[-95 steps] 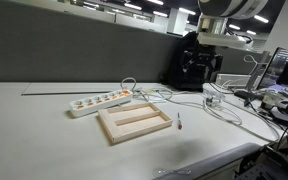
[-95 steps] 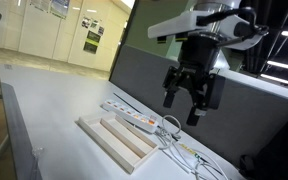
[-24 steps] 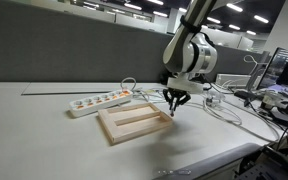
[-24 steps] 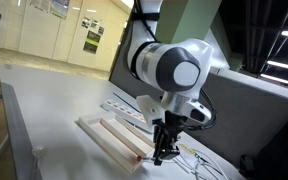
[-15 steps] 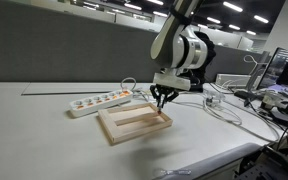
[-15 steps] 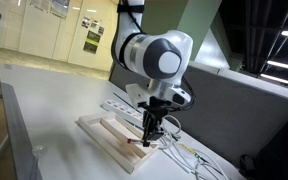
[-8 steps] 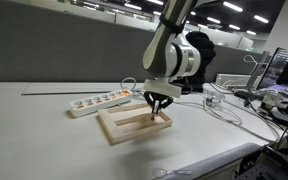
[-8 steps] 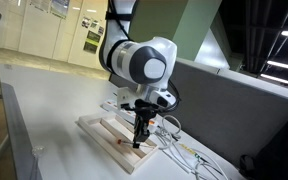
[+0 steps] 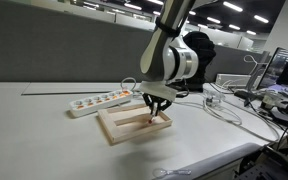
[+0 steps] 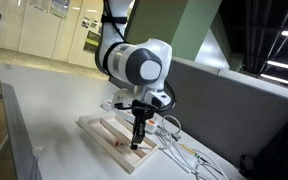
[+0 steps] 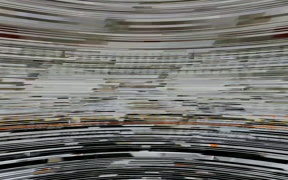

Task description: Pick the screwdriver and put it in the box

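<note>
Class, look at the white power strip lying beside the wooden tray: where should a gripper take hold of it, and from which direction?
Probably mid-length, across the narrow width of the power strip, coming down from above: it lies flat, long and slim, so its long side walls suit the fingers.

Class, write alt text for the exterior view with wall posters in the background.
A robot arm's gripper points down into a shallow wooden box on a white desk, letting go of a small red-handled screwdriver low inside it. White cables lie beside the box.
</note>
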Controlling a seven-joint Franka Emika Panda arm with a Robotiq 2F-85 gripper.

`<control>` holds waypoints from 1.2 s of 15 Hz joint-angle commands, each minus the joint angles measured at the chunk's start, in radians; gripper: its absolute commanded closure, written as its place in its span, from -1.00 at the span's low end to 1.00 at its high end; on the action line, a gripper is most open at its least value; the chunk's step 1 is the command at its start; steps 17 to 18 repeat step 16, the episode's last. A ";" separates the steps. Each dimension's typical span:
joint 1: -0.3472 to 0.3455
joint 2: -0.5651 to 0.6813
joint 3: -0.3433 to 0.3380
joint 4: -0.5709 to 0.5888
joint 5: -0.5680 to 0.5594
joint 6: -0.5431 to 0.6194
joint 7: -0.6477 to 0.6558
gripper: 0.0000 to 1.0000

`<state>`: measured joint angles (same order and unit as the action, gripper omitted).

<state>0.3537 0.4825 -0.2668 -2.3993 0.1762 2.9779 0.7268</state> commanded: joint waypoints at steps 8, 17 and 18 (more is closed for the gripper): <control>-0.020 -0.030 0.015 -0.003 0.016 -0.030 0.073 -0.98; -0.096 -0.142 0.048 -0.028 0.004 -0.098 0.041 -1.00; -0.096 -0.142 0.048 -0.028 0.004 -0.098 0.041 -1.00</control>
